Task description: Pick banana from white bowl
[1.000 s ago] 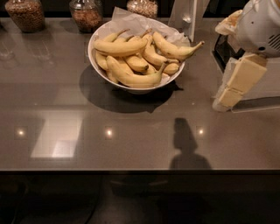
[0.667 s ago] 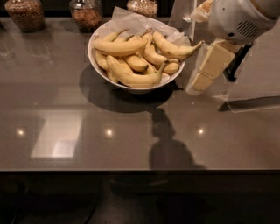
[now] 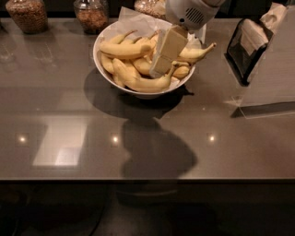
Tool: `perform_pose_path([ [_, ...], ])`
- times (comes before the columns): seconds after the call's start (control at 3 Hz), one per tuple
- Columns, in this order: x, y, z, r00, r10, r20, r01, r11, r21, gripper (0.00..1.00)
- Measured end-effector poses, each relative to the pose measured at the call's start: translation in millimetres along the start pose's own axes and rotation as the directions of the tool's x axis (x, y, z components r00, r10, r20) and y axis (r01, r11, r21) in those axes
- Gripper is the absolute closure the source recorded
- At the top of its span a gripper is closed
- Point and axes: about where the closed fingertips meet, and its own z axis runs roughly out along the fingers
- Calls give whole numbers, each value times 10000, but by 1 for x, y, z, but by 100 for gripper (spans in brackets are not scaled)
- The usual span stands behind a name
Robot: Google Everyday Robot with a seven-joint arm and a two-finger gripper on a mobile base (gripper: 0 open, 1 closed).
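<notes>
The white bowl (image 3: 103, 64) stands on the grey countertop at the back centre and holds several yellow bananas. The long, thick banana (image 3: 138, 83) lies along the bowl's front edge. Another thick banana (image 3: 124, 48) lies across the top left, and a curved one with a thin stem (image 3: 198, 51) is at the right. My gripper (image 3: 157, 70) comes down from the top of the view over the middle of the bowl. Its cream-coloured tip is just above the long front banana and hides the bananas behind it.
Three glass jars (image 3: 27, 14) (image 3: 92, 14) (image 3: 150, 5) stand along the back edge. Crumpled white paper (image 3: 131, 18) lines the bowl. A black pouch (image 3: 246, 46) and a clear stand (image 3: 272, 92) are at the right. The counter's front edge (image 3: 147, 180) runs across the lower view.
My gripper has moved left from beside the bowl's right rim to over the bowl's middle, above the bananas. The bananas have not visibly shifted.
</notes>
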Motion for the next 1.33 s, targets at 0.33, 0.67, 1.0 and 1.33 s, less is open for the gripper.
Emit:
perform_pose_path([
  [0.33,-19,-27,44,10000,45,59,-41,9983,-577,0],
  [0.67,-28,-45,77,9998,159,96,-147,9935,-1133,0],
  [1.0,-30,-56,95,9995,293,81,-278,9890,-1450,17],
  [1.33,-19,-56,106,9990,439,-120,-453,9842,-1711,39],
])
